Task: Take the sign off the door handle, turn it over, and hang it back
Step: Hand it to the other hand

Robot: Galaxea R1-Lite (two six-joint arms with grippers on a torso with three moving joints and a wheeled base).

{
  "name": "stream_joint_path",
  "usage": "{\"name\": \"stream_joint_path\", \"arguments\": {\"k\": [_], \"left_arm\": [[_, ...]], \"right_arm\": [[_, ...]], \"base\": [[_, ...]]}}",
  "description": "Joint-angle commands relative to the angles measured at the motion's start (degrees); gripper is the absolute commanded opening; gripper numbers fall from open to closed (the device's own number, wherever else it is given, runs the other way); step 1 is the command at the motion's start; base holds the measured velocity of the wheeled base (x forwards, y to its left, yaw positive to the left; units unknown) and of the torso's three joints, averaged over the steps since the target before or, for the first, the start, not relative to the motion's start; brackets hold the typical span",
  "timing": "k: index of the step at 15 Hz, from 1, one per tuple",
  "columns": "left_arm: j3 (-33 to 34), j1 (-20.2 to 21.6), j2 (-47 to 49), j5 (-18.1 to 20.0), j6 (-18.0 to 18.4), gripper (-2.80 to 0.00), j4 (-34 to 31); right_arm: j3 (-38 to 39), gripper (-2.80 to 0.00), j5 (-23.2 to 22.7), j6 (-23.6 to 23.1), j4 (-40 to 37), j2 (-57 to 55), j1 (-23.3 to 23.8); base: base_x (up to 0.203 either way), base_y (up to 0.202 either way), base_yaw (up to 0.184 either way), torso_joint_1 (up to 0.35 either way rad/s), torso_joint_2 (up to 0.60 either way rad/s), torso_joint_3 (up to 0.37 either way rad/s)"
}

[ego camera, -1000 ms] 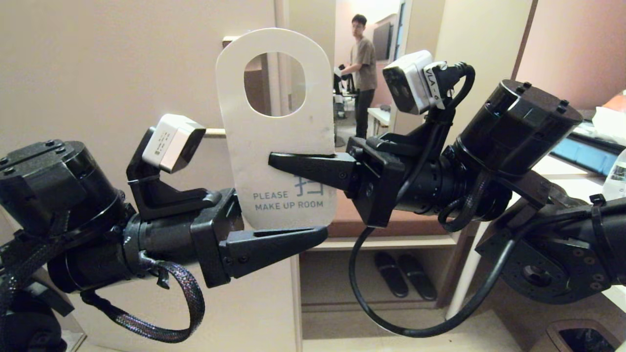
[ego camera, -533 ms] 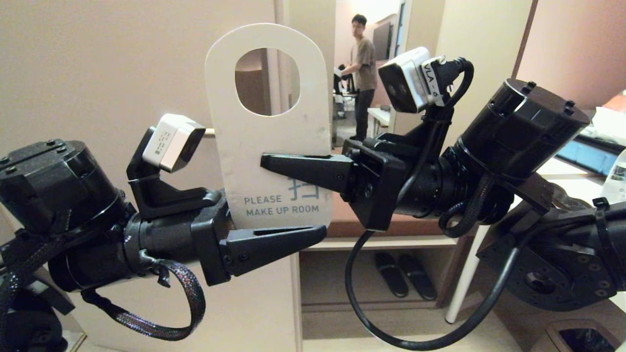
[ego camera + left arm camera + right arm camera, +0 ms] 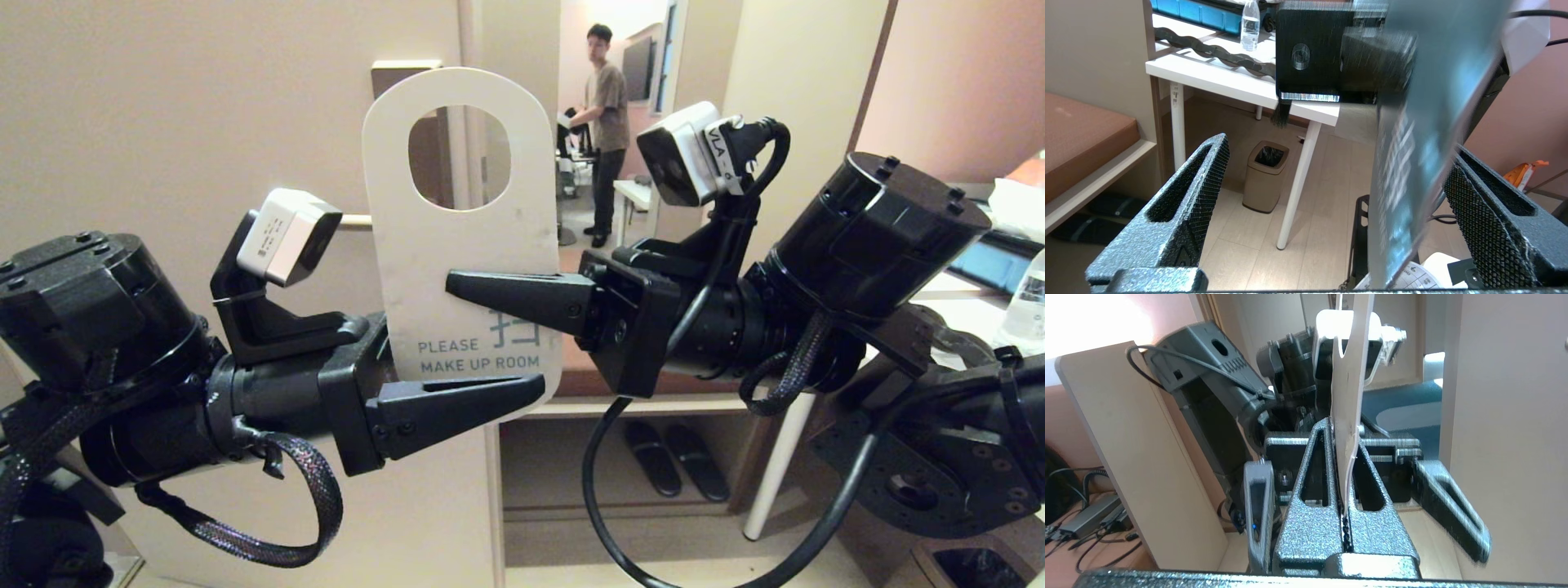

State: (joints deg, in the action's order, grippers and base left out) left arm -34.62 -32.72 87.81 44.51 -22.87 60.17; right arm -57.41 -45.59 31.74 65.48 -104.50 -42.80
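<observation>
The right tool is clamped shut on the sign, its two fingers pinching the card from the right edge a little below the oval hole. The sign hangs upright in front of the door, off the door handle, with its white face toward the head camera; the words "PLEASE MAKE UP ROOM" and a pale blue Chinese character sit near its lower end. Through the hole a strip of the brown lock plate shows, and the top of that plate pokes out above the card. Only a short beige stub of the door handle is visible, between the left arm's wrist camera and the sign's left edge.

In the right wrist view the card stands edge-on, squeezed between the closed fingers.

The left tool is spread wide open and holds nothing. Its near finger lies level across the bottom of the sign in the head view. In the left wrist view the blurred slate blue face of the sign stands between the two open fingers, closer to one of them; whether it touches that finger cannot be told.

Past the door's edge a person shows in a mirror. Beneath a ledge lie dark slippers. A white desk carries a water bottle, and a bin stands on the floor beside its leg.
</observation>
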Motion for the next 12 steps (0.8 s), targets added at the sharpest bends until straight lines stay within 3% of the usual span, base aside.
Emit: {"name": "stream_joint_path", "arguments": {"k": [1, 11, 12], "left_arm": [[-0.01, 0.11, 0.08, 0.23, -0.16, 0.00, 0.30], [0.02, -0.06, 0.38, 0.32, 0.02, 0.00, 0.38], [0.00, -0.06, 0.68, 0.32, 0.10, -2.80, 0.78]], "right_arm": [[0.63, -2.80, -0.29, 0.24, 1.71, 0.26, 0.00], [0.81, -2.80, -0.29, 0.25, 2.19, -0.27, -0.09], [0.90, -2.80, -0.29, 0.25, 2.19, -0.27, -0.09]], "base": [[0.000, 0.000, 0.000, 0.000, 0.00, 0.000], [0.000, 0.000, 0.000, 0.000, 0.00, 0.000], [0.000, 0.000, 0.000, 0.000, 0.00, 0.000]]}}
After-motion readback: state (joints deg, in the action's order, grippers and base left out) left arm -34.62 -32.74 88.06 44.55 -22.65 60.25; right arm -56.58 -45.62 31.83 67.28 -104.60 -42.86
